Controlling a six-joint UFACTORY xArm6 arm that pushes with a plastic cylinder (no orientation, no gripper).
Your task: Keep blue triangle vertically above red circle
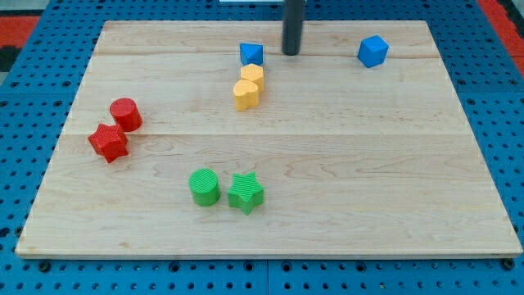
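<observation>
- My tip [291, 53] is the blunt lower end of a straight dark grey rod, round in section like a plain cylinder.
- The rod's surface looks smooth and matte, without visible markings, screws or cables.

Place: a robotics lab bench
Evidence: blue perforated mounting base [33, 98] under a pale wooden board [327, 164]
More evidence: a dark rod [292, 24] over small coloured test blocks

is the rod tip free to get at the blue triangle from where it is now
Probably yes. My tip sits just to the view's right of the blue triangle with bare board between them. The yellow blocks lie below the triangle, off that path.
</observation>
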